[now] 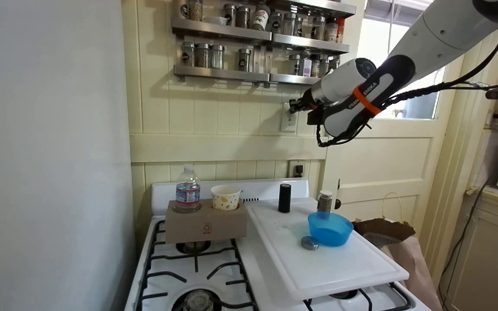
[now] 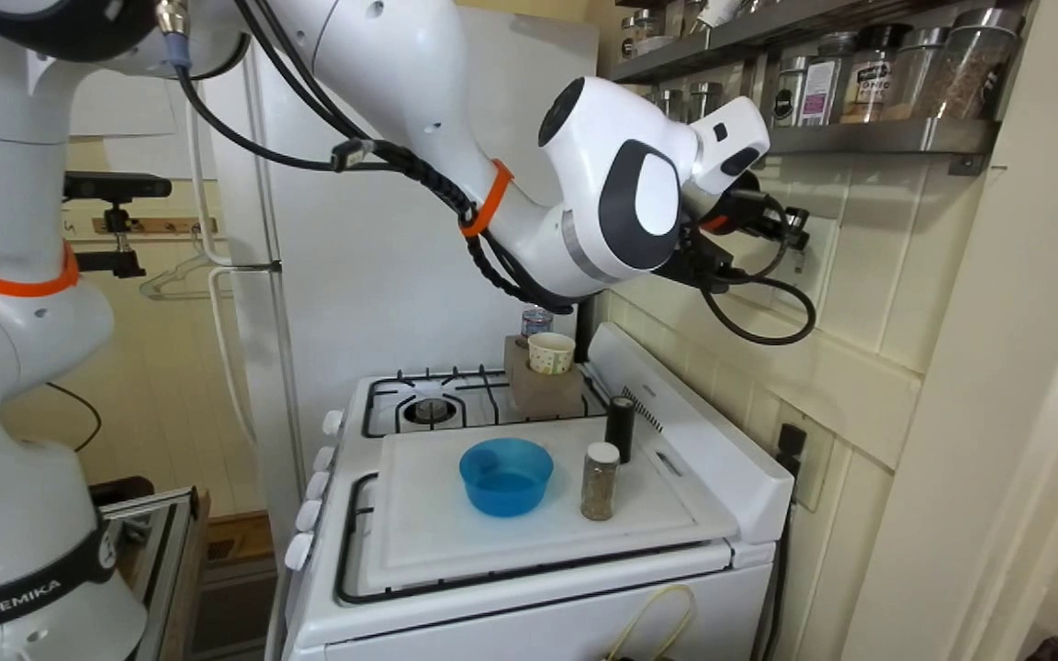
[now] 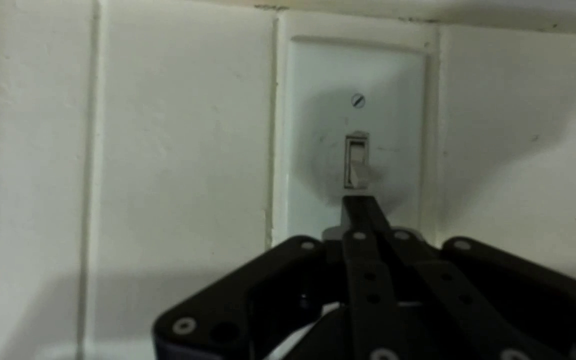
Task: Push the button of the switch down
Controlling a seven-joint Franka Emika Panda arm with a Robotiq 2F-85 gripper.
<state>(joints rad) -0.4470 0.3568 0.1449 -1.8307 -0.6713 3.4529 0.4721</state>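
The gripper (image 3: 361, 201) is clenched, its two fingertips pressed together, and I see nothing held between them. In the wrist view they sit just beside the free end of the button (image 3: 359, 172), which juts from its slot in the middle of the switch (image 3: 325, 135); whether they touch it I cannot tell. The switch is fixed to the cream wall (image 1: 216, 110) on the far side of the stove (image 1: 253, 255), below the metal shelves (image 1: 221, 74) of spice jars (image 1: 202, 55). The robot arm (image 1: 430, 47) reaches in from the right in an exterior view.

On the left of the stove there, a cardboard carrier (image 1: 205, 231) holds a water bottle (image 1: 187, 190) and, to its right, a paper cup (image 1: 225, 198). On the right lies a white board (image 1: 327, 272). It bears a black bottle (image 1: 284, 198) by its far edge, a jar (image 1: 324, 201) to the right, and a blue bowl (image 1: 330, 229) nearer, with a round lid (image 1: 309, 242) just beside it on the left.
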